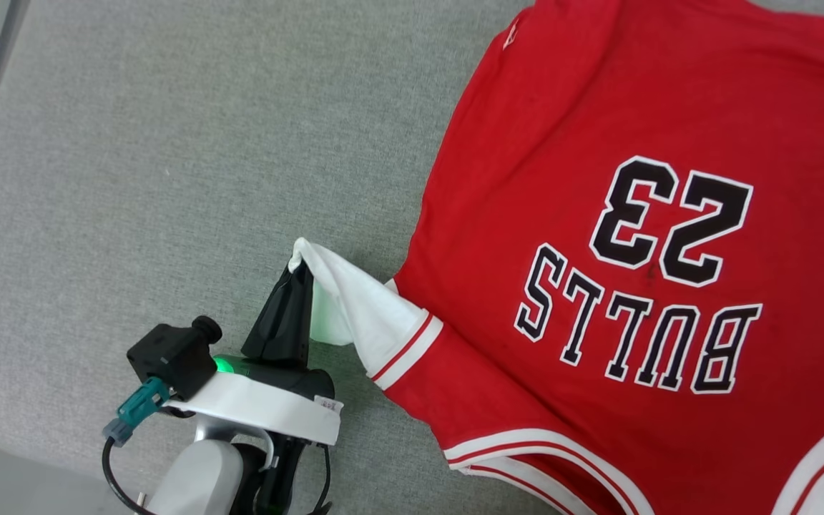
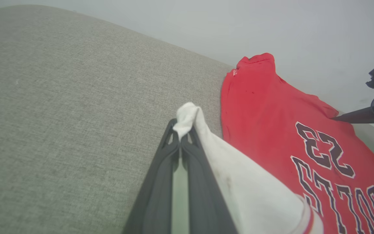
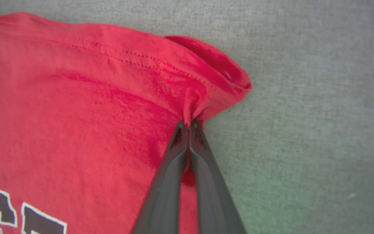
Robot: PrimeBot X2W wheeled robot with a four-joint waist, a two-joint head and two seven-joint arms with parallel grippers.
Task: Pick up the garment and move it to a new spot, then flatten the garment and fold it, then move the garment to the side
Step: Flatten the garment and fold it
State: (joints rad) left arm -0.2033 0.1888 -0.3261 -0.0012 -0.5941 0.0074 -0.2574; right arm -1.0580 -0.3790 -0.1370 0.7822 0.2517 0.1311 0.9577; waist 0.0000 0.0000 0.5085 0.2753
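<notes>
Dark fingers (image 1: 285, 318); white wrist collar (image 1: 262, 409); teal plug (image 1: 137, 408)

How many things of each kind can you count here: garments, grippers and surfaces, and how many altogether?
Garments: 1, the red jersey
Grippers: 2, the left gripper and the right gripper
Surfaces: 1, the grey surface
Total: 4

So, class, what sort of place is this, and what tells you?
Likely a robot test area: a broad surface covered in plain grey fabric, a bare pale wall behind it, and one red jersey pinched by the left gripper and right gripper.
</notes>
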